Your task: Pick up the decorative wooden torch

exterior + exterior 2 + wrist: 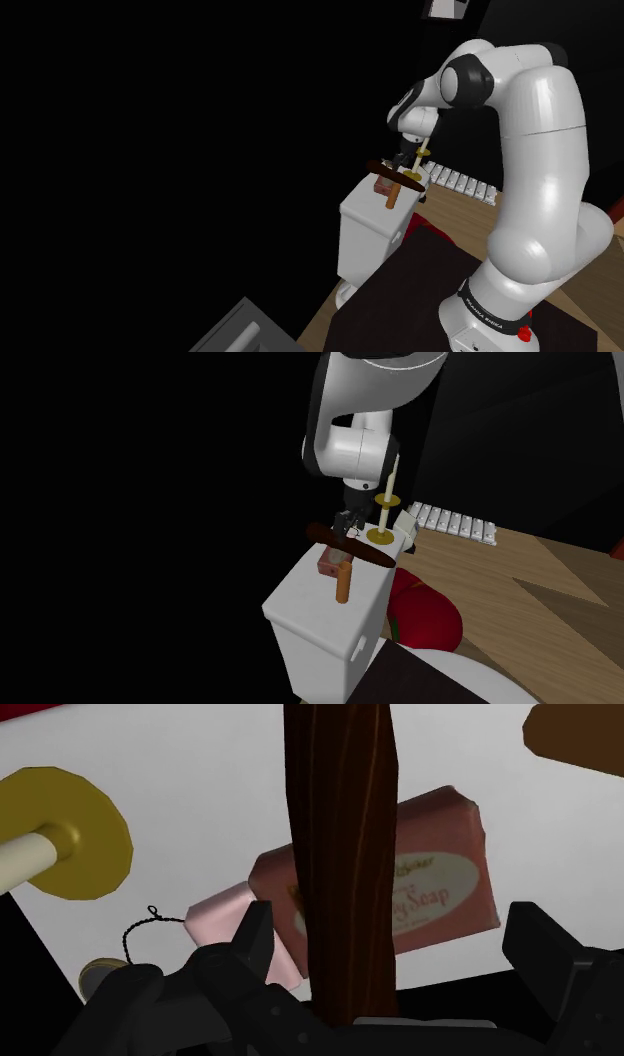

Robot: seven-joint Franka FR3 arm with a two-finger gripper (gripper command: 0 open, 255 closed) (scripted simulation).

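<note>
**Open jaws astride the torch shaft**

The gripper (390, 936) stands wide open. The dark wooden torch (340, 854) runs between its fingers, touching neither, and lies across a pink soap bar (440, 884) just beyond them. It looks stiff, light and smooth, so it should be clasped squarely mid-shaft or it may roll. A brass candle holder (75, 834) stands further out to one side.

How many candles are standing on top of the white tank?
1. A cream candle stands in a gold holder at the far end of the white tank. The arm hides part of that end, so another might be behind it.
</note>
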